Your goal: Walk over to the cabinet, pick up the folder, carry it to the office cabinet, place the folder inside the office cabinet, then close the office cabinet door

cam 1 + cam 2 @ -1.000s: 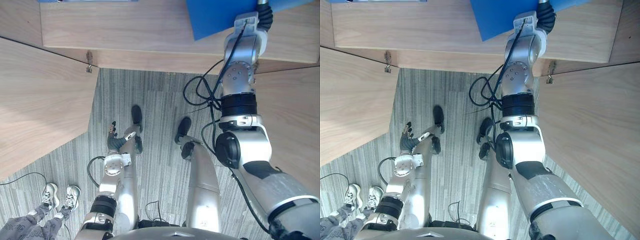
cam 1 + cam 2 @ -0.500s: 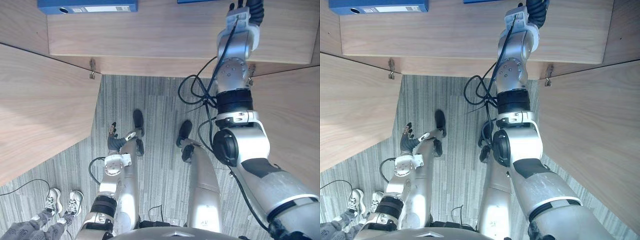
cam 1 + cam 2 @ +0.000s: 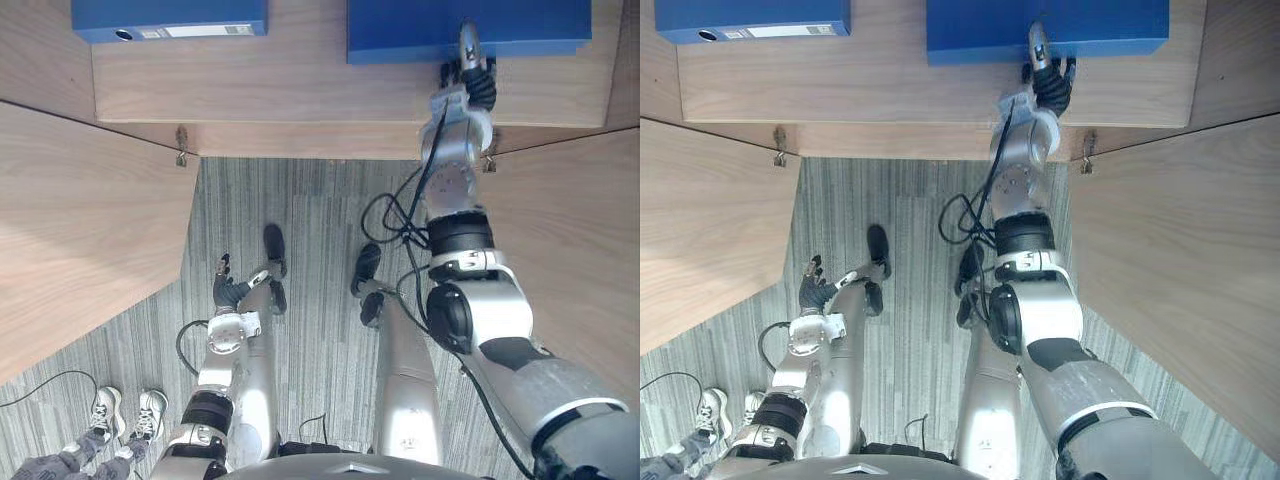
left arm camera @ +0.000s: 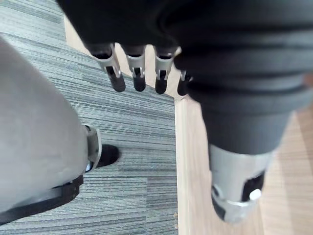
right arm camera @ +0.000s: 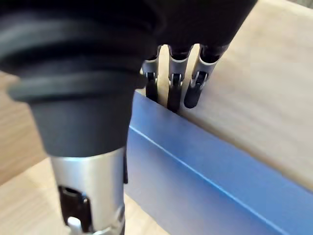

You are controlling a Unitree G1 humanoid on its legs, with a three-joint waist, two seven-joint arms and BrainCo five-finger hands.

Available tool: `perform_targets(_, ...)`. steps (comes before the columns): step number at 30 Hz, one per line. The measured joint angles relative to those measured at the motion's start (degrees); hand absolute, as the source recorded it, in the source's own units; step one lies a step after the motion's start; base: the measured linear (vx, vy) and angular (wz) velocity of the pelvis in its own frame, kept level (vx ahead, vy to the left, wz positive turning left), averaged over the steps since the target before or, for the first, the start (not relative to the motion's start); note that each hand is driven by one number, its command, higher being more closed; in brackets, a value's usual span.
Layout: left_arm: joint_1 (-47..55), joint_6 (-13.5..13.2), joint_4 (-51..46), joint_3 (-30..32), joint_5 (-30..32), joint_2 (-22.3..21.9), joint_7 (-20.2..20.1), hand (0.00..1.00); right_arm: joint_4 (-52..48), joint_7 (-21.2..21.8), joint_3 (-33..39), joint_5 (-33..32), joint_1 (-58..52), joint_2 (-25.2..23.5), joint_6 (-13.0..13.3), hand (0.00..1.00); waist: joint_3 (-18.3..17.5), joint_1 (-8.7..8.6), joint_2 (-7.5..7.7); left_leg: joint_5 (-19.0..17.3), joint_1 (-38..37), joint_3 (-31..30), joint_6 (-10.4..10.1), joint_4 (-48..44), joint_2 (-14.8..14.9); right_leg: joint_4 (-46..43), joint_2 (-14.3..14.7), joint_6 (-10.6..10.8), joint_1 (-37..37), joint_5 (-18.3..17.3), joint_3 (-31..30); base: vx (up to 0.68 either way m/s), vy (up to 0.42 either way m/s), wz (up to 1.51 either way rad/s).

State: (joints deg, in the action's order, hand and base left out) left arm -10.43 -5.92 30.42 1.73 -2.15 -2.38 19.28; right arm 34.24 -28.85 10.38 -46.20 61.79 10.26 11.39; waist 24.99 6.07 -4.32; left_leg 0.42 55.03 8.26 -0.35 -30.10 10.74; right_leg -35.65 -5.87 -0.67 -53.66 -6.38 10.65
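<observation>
Rests the right hand (image 3: 1049, 86), fingers straight, against the blue folder (image 3: 975, 30) lying flat by the front edge of the shelf (image 3: 890, 100); hangs the left hand (image 3: 228, 287) slack-fingered above the carpet (image 3: 310, 200).

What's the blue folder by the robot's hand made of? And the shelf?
The folder looks like smooth matte card or plastic-coated board: even colour, crisp edges. The shelf looks like light wood or wood-look laminate: fine grain lines show.
</observation>
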Motion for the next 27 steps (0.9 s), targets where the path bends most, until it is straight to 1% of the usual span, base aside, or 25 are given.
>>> perform_targets(1, 0.0, 0.0, 0.0, 0.1, 0.0, 0.0, 0.0, 0.00, -0.1, 0.0, -0.3, 0.6, -0.3, 0.2, -0.2, 0.00, 0.0, -0.01, 0.00, 0.0, 0.0, 0.0, 0.0, 0.0, 0.1, 0.1, 0.0, 0.0, 0.0, 0.1, -0.1, 0.00, -0.011, -0.13)
perform_targets(2, 0.0, 0.0, 0.0, 0.7, 0.0, 0.0, 0.0, 0.00, -1.0, 0.2, -1.7, 3.1, -1.5, 1.3, -1.1, 0.00, 0.0, -0.08, 0.00, 0.0, 0.0, 0.4, 0.0, 0.1, 0.2, 0.5, 0.2, 0.1, 0.0, 0.4, -0.2, 0.00, -0.007, -0.09)
perform_targets(3, 0.0, 0.0, 0.0, 1.2, 0.0, 0.1, 0.0, 0.00, -2.6, 1.3, -3.3, 6.7, -3.2, 2.9, -2.4, 0.00, 0.0, -0.26, 0.00, -0.1, 0.0, 0.5, 0.1, 0.1, 0.2, 0.7, 0.2, 0.2, 0.0, 0.5, -0.3, 0.00, -0.006, -0.07)
perform_targets(6, 0.0, 0.0, 0.1, 2.0, 0.0, 0.1, 0.0, 0.00, -3.4, 2.6, -4.4, 10.3, -3.8, 5.2, -3.9, 0.00, 0.0, -0.55, 0.00, -0.2, 0.0, 0.5, 0.3, 0.0, 0.2, 1.0, 0.2, 0.4, 0.0, 0.8, -0.5, 0.00, -0.008, -0.04)
perform_targets(8, 0.0, 0.0, 0.3, 2.9, 0.0, 0.2, -0.1, 0.00, -4.0, 4.5, -5.9, 14.4, -3.9, 8.2, -5.0, 0.00, 0.0, -1.12, 0.01, -0.2, 0.0, 0.5, 0.4, 0.0, 0.2, 1.8, 0.3, 0.6, 0.5, 1.3, -0.4, 0.00, 0.000, 0.00)
perform_targets(12, 0.0, 0.0, 1.1, 2.9, 0.1, 0.4, -0.5, 0.00, -4.1, 6.6, -8.2, 19.1, -3.9, 12.8, -5.8, 0.00, 0.0, -1.40, 0.05, -0.6, -0.3, 0.6, 0.9, -0.5, 0.6, 3.3, 0.7, 1.0, 1.6, 2.0, -0.5, 0.01, 0.005, -0.06)
perform_targets(14, 0.0, -0.1, 2.1, 3.1, 0.1, 0.9, -1.1, 0.00, -4.3, 8.1, -9.9, 23.6, -4.0, 14.9, -7.0, 0.00, -0.3, -1.49, 0.53, -0.9, -0.4, 1.1, 1.2, -0.7, 0.7, 3.9, 0.8, 1.2, 1.7, 2.4, -0.7, 0.01, 0.000, -0.11)
perform_targets(16, 0.0, -0.1, 2.1, 3.2, 0.1, 1.4, -1.4, 0.00, -4.3, 9.7, -10.3, 24.7, -4.2, 16.1, -7.8, 0.00, -0.3, -1.49, 0.53, -0.9, -0.4, 1.2, 1.2, -0.7, 0.8, 4.2, 0.8, 1.2, 1.7, 2.6, -0.7, 0.01, -0.004, -0.03)
perform_targets(18, 0.0, -0.1, 2.1, 3.2, 0.1, 2.0, -1.5, 0.00, -4.3, 11.1, -10.5, 26.5, -4.7, 16.8, -7.9, 0.00, -0.3, -1.51, 0.53, -0.9, -0.4, 1.2, 1.2, -0.7, 0.8, 4.2, 0.8, 1.3, 1.8, 2.6, -0.7, 0.00, 0.000, 0.00)
perform_targets(20, 0.0, -0.1, 2.2, 3.7, 0.1, 2.2, -2.5, 0.00, -4.4, 11.5, -10.8, 28.8, -5.2, 17.9, -8.0, 0.00, -0.3, -1.53, 0.54, -0.9, -0.4, 1.2, 1.2, -0.7, 0.8, 4.2, 0.8, 1.2, 1.9, 2.6, -0.6, 0.01, -0.032, 0.01)
perform_targets(22, 0.0, -0.1, 2.3, 3.9, 0.1, 2.2, -2.6, 0.00, -4.7, 11.6, -10.8, 31.0, -5.9, 18.2, -8.2, 0.00, -0.3, -1.51, 0.55, -0.9, -0.6, 1.2, 1.2, -0.7, 0.8, 4.2, 0.8, 1.3, 2.0, 2.6, -0.6, 0.02, -0.032, 0.00)
perform_targets(24, 0.0, 0.0, 2.3, 4.1, 0.1, 2.2, -2.6, 0.00, -7.5, 11.5, -10.7, 33.7, -8.3, 18.6, -9.0, 0.00, -0.3, -1.35, 0.58, -0.9, -0.8, 1.3, 1.2, -0.6, 0.7, 4.2, 0.7, 1.3, 2.2, 2.6, -0.6, 0.02, -0.032, 0.00)
perform_targets(26, 0.0, 0.1, 2.3, 4.7, 0.2, 2.2, -2.6, 0.00, -13.5, 11.4, -10.7, 37.8, -13.1, 18.5, -9.5, 0.00, -0.3, -1.36, 0.62, -0.9, -1.1, 1.3, 1.2, -0.4, 0.7, 4.3, 0.7, 1.3, 2.6, 2.5, -0.6, 0.03, -0.034, 0.01)
perform_targets(27, 0.1, 0.1, 2.2, 5.1, 0.2, 2.2, -2.6, 0.00, -17.2, 11.3, -10.7, 40.2, -16.2, 18.1, -9.6, 0.00, -0.5, -1.37, 1.00, -0.9, -1.2, 1.4, 1.2, -0.2, 0.7, 4.4, 0.7, 1.4, 2.6, 2.4, -0.7, 0.03, -0.032, -0.01)
